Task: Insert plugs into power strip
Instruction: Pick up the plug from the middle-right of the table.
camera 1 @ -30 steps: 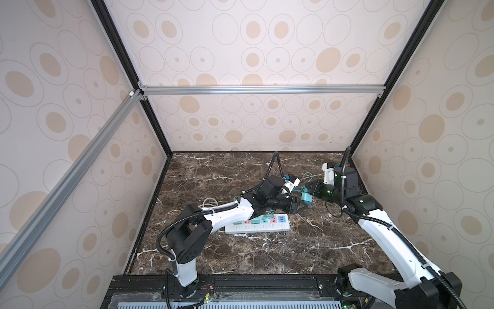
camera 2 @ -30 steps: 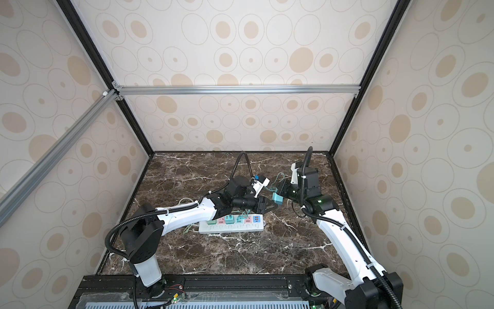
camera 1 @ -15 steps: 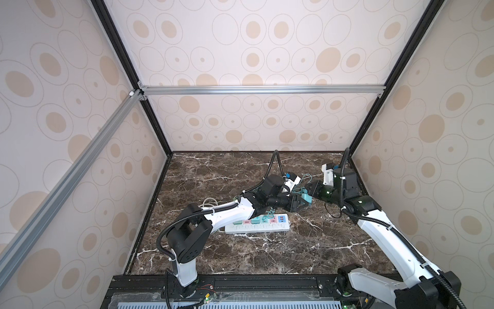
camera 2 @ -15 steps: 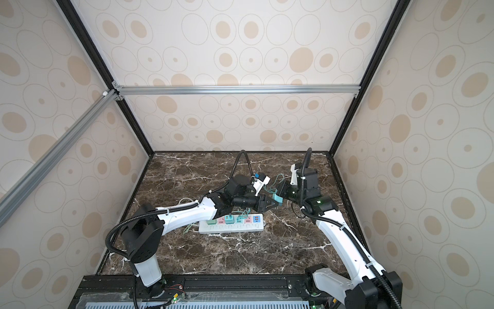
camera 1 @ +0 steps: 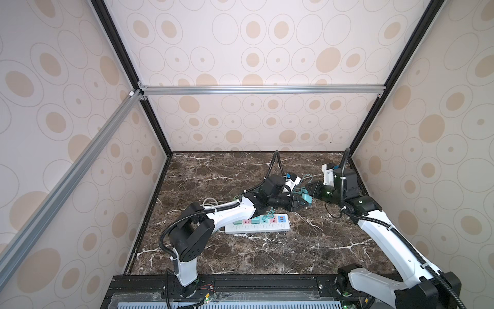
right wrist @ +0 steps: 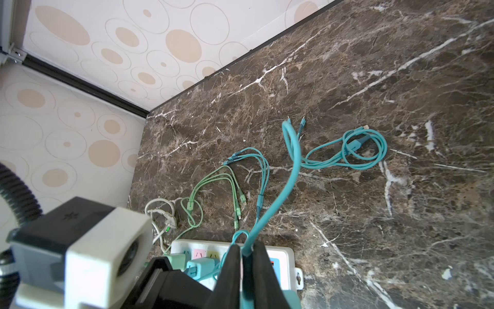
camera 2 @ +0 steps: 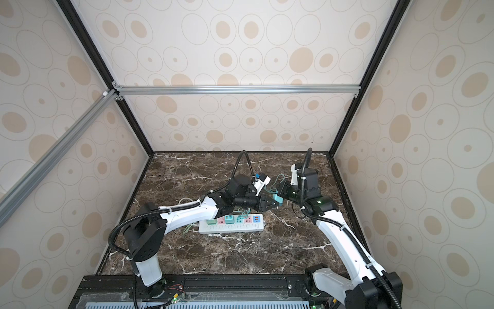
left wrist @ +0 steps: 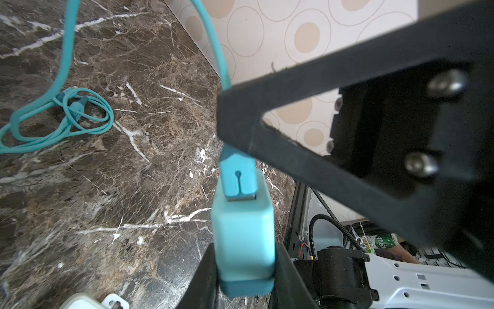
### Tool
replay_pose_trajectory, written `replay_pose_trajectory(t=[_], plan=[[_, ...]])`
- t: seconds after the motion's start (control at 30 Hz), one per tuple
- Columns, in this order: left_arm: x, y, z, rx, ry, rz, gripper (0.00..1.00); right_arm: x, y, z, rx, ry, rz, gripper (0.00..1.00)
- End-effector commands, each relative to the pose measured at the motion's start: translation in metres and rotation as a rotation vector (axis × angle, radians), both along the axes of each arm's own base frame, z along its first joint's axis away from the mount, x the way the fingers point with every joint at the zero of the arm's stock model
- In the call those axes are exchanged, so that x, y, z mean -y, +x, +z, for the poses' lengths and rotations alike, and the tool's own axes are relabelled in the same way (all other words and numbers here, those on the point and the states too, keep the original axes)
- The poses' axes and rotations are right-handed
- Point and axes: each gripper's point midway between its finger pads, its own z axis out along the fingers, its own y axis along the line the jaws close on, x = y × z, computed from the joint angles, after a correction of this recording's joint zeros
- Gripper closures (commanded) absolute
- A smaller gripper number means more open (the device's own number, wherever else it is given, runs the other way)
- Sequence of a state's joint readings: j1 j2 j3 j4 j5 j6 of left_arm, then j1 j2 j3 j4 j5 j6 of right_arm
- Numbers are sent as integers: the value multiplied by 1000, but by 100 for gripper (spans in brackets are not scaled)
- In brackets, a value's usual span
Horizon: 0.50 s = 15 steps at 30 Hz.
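Note:
The white power strip (camera 1: 256,228) (camera 2: 231,228) lies on the marble floor. A mint green plug (right wrist: 175,260) and a teal-blue plug (right wrist: 199,267) sit in its sockets. A second teal-blue plug (left wrist: 244,232) (camera 1: 307,199) (camera 2: 277,199) hangs above the floor behind the strip's right end. My left gripper (left wrist: 244,267) (camera 1: 302,203) is shut on its body. My right gripper (right wrist: 244,256) (camera 2: 282,190) meets it from the opposite side, its narrow jaws closed round this plug's teal cable (right wrist: 288,166) at the connector.
The held plug's cable runs to a coil (right wrist: 358,152) (left wrist: 72,112) on the floor. Thin green cables (right wrist: 213,187) and a white cord (right wrist: 160,214) lie behind the strip. The right wall stands close behind my right arm.
My left gripper has closed on the teal-blue plug that the right gripper was carrying by its cable. The two grippers now meet at the plug.

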<state>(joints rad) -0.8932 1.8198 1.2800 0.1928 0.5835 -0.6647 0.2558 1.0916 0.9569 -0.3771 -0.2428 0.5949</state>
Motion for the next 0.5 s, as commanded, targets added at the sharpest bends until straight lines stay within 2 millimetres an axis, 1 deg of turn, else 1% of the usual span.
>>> replay_pose_trajectory(t=[0.0, 0.17, 0.3, 0.37, 0.47], plan=[[2, 2, 12, 69, 15, -12, 90, 0, -13, 1, -4, -13, 34, 77], [-8, 0, 6, 120, 85, -53, 92, -4, -28, 3, 2, -35, 105, 60], [-16, -6, 15, 124, 55, -113, 94, -14, -42, 11, 57, -26, 215, 42], [-20, -8, 22, 125, 28, -138, 94, -20, -48, 15, 71, -4, 272, 40], [-29, -15, 34, 121, -32, -193, 93, -34, -57, 22, 91, 65, 380, 39]])
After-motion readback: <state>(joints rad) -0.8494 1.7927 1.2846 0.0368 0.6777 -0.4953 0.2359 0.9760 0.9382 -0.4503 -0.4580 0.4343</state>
